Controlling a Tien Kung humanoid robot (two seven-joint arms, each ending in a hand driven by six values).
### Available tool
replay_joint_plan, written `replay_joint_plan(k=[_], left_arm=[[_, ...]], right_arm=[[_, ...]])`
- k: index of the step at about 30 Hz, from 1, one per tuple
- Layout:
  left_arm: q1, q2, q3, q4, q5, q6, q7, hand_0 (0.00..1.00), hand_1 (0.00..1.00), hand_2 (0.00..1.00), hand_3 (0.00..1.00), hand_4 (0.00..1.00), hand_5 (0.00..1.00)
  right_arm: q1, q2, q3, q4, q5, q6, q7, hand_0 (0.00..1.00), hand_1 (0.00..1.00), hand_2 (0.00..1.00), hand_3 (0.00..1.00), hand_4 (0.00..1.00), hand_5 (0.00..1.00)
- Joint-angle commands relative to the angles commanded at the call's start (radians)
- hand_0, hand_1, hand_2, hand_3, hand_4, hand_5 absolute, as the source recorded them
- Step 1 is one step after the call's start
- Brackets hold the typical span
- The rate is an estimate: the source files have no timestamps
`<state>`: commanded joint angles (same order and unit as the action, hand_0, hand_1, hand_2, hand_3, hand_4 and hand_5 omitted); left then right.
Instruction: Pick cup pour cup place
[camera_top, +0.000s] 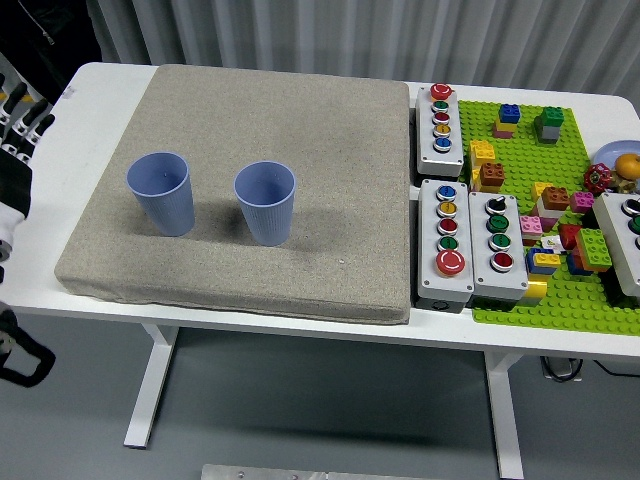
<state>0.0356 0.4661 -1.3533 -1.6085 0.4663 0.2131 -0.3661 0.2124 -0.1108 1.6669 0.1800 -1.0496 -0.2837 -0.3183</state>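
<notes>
Two blue cups stand upright on the grey mat (240, 280), and you have yet to touch either. The left hand (22, 125) sits at your picture's left edge, above the table's far-left corner; its fingers are only partly in frame, but you can tell that they are open. From that hand, the left cup (160, 192) lies to the right and a little nearer you, with the right cup (266, 202) just beyond it, apart and not touching. Both cups have their long axis vertical, mouths up. Your right hand is out of view, so the left is probably the one to reach, approaching the near cup from its side.
</notes>
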Motion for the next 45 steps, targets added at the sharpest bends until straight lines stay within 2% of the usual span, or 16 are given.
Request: replay_joint_plan(k=[1,3,6,10,14,16,17,24,28,29,32,41,45], left_arm=[[0.000,0.000,0.000,0.000,0.000,0.000,0.000,0.786,0.784,0.896,0.930,0.941,0.724],[0.047,-0.004,0.027,-0.033,0.022,0.005,-0.012,0.786,0.784,0.896,0.930,0.941,0.724],[0.070,-0.005,0.052,-0.034,0.033,0.004,-0.022,0.791,0.789,0.898,0.925,0.953,0.688],[0.080,-0.010,0.068,-0.022,0.055,0.026,-0.029,0.791,0.789,0.898,0.925,0.953,0.688],[0.083,-0.018,0.079,-0.014,0.132,0.060,-0.025,0.794,0.793,0.903,0.922,0.960,0.693],[0.079,-0.034,0.097,0.011,0.150,0.082,-0.042,0.794,0.793,0.903,0.922,0.960,0.693],[0.077,-0.040,0.105,0.023,0.168,0.091,-0.045,0.807,0.815,0.950,0.981,0.989,0.474],[0.070,-0.061,0.135,0.065,0.281,0.101,-0.021,0.818,0.832,0.974,0.998,0.995,0.454],[0.068,-0.062,0.141,0.072,0.351,0.103,-0.002,0.818,0.832,0.974,0.998,0.995,0.454],[0.065,-0.062,0.146,0.076,0.379,0.106,0.007,0.851,0.855,0.998,0.998,0.998,0.413],[0.058,-0.065,0.152,0.086,0.440,0.111,0.022,0.851,0.855,0.998,0.998,0.998,0.413],[0.028,-0.074,0.177,0.138,0.539,0.114,0.060,0.891,0.885,0.998,0.998,0.998,0.390],[0.004,-0.084,0.186,0.169,0.546,0.116,0.061,0.891,0.885,0.998,0.998,0.998,0.390]], right_arm=[[0.000,0.000,0.000,0.000,0.000,0.000,0.000,0.701,0.628,0.562,0.563,0.002,0.009],[-0.002,0.002,0.010,0.000,-0.015,0.003,-0.004,0.701,0.628,0.562,0.563,0.002,0.009],[-0.002,0.003,0.009,0.000,-0.015,0.005,-0.006,0.701,0.628,0.562,0.564,0.002,0.011],[-0.005,0.005,0.011,0.000,-0.020,0.007,-0.008,0.701,0.628,0.562,0.564,0.002,0.011],[-0.008,0.006,0.010,0.000,-0.021,0.007,-0.009,0.701,0.628,0.561,0.564,0.002,0.011],[-0.010,0.007,0.010,0.000,-0.023,0.008,-0.009,0.701,0.628,0.561,0.564,0.002,0.011],[-0.011,0.008,0.010,0.000,-0.024,0.008,-0.009,0.700,0.628,0.561,0.564,0.002,0.018],[-0.013,0.009,0.010,0.000,-0.025,0.008,-0.009,0.700,0.628,0.561,0.564,0.002,0.021],[-0.011,0.008,0.007,0.000,-0.021,0.007,-0.008,0.700,0.628,0.561,0.564,0.002,0.021],[-0.010,0.008,0.006,0.000,-0.017,0.007,-0.007,0.699,0.628,0.561,0.564,0.002,0.026],[-0.007,0.007,0.003,0.000,-0.013,0.007,-0.005,0.699,0.628,0.561,0.564,0.002,0.026],[-0.005,0.007,0.005,0.000,-0.016,0.007,-0.005,0.700,0.628,0.561,0.564,0.002,0.029],[-0.003,0.008,0.006,0.000,-0.014,0.005,-0.005,0.700,0.628,0.561,0.564,0.002,0.029]])
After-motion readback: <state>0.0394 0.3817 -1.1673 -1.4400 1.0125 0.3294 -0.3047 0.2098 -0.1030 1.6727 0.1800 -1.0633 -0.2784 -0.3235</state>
